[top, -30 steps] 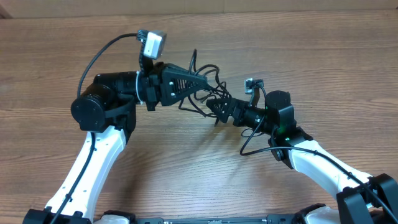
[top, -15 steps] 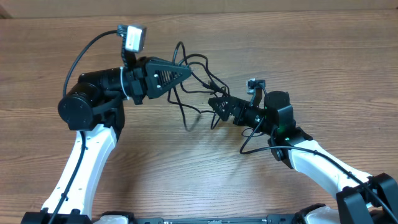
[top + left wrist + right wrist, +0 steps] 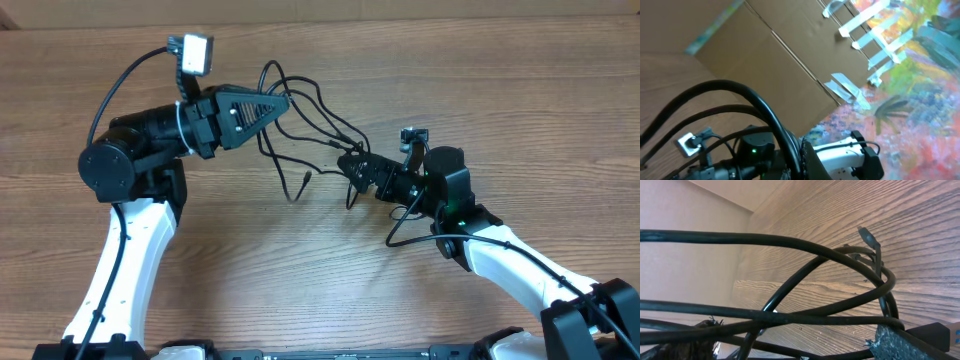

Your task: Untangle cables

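L claw (image 3: pixel 284 98) pulled left & away, clenched on cables (image 3: pixel 301 181), R claw (image 3: pixel 350 168) spread wide, tangle well apart from table (image 3: pixel 520 90) edges

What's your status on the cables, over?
Left gripper shut on cables. Right gripper open, cables running across its jaws. Tangle not yet cleared. No obstruction seen.

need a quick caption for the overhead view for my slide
Left hand pinching a tangle of black cables over a wooden table, loops strung across to the open right hand.
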Tool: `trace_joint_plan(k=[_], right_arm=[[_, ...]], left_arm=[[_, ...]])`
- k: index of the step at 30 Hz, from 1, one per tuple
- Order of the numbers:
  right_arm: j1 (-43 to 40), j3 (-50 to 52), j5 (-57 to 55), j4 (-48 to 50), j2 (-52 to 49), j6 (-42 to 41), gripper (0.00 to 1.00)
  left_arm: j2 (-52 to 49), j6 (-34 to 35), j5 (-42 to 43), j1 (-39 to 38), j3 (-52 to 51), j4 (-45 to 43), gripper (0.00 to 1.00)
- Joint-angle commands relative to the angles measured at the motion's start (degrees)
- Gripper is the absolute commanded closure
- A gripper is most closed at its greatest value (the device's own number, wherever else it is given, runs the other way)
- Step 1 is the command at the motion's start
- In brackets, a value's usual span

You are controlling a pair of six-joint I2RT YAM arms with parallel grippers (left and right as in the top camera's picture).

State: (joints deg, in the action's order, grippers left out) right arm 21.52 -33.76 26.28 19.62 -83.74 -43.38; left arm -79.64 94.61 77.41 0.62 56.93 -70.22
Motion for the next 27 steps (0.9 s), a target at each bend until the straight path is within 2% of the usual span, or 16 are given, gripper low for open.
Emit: trace_joint_plan(k=[1,22,27], right_arm=[[-0.7,1.5,-7.4,-2.4,-1.8,0.0,0.0],[-0.7,1.5,-10.0,-4.4,-1.8,-0.1,0.0],[-0.7,1.5,-10.0,-4.3,-1.8,-0.1,0.0]], left_arm=[[2.8,-3.2,-6.0,2.6,2.1,-0.3,0.96],[2.8,-3.1,-5.9,12.0,2.1,-0.3,0.96],[2.8,-3.2,-5.3,12.2,2.1,-0.3,0.96]])
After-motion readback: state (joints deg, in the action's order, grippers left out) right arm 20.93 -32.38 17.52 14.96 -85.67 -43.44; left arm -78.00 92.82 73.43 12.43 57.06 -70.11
